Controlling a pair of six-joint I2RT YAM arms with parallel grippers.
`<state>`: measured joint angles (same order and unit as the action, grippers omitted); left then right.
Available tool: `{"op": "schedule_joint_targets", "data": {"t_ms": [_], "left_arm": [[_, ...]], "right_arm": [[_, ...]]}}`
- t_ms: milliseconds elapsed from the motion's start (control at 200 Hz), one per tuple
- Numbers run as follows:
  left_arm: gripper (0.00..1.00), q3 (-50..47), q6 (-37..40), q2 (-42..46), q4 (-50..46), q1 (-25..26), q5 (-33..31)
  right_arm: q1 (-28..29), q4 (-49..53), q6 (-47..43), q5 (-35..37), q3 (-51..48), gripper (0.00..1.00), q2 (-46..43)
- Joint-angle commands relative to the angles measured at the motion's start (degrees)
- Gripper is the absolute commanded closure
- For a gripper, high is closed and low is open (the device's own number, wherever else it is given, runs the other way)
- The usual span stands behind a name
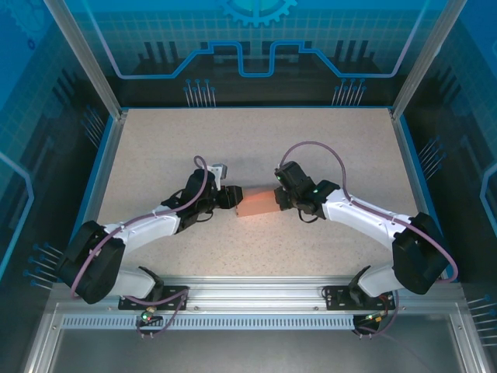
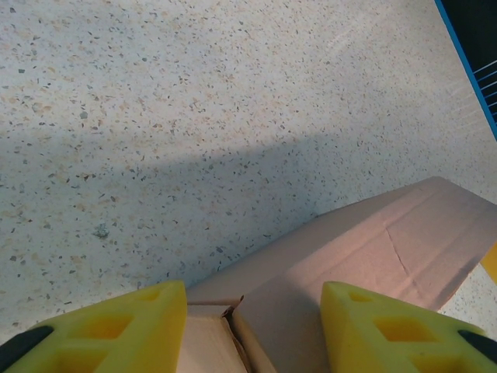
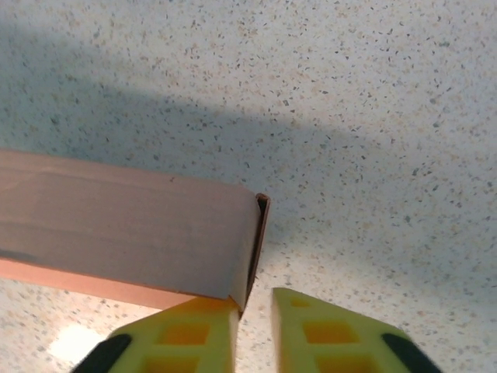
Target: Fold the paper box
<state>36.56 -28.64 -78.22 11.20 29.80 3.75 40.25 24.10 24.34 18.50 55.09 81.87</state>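
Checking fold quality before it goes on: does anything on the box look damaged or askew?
Yes. The paper box has a stray crease across its upper panel in the left wrist view, and its end flap stands slightly ajar at the corner.

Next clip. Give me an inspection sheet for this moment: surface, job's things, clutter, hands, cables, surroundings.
Surface: speckled beige table, shadowed near the work.
Job's things: pink box, folded into a long box shape, lying mid-table between the hands.
Clutter: nothing seen.
Hands: left hand astride one end of the box, fingers against its sides. Right hand at the other end, fingers nearly together with a narrow gap; grip unclear.
Cables: purple cables looped clear of the box.
Surroundings: blue panels behind a metal frame.
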Motion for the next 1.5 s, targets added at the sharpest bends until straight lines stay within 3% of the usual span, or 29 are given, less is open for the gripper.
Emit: {"op": "schedule_joint_targets", "data": {"t_ms": [0, 270, 425, 610, 926, 1496], "left_arm": [[0.5, -1.86, -0.21, 0.5, -3.99, 0.19, -1.37], [0.49, -1.36, 0.17, 0.39, -4.22, 0.36, -1.73], [0.49, -1.22, 0.51, 0.34, -4.24, 0.44, -2.08], [0.49, -0.87, 0.76, 0.56, -4.46, 0.78, -2.42], [0.48, -0.7, 1.02, 0.78, -4.87, 0.86, -2.69], [0.47, -4.82, -0.27, 0.23, -2.46, 0.96, -2.47]], "right_arm": [[0.97, 3.91, -2.09, 0.39, 2.11, 0.73, -1.76], [0.49, 7.95, -5.66, -2.9, 5.52, 0.58, -4.14], [-1.58, 7.81, -8.08, -9.14, 7.67, 0.52, -4.12], [-8.33, 6.14, -8.61, -19.49, 9.71, 0.48, -0.17], [-15.96, 0.12, -6.87, -32.99, 6.81, 0.48, 6.32], [-18.63, -7.84, -3.42, -35.03, -7.91, 0.59, 6.9]]}}
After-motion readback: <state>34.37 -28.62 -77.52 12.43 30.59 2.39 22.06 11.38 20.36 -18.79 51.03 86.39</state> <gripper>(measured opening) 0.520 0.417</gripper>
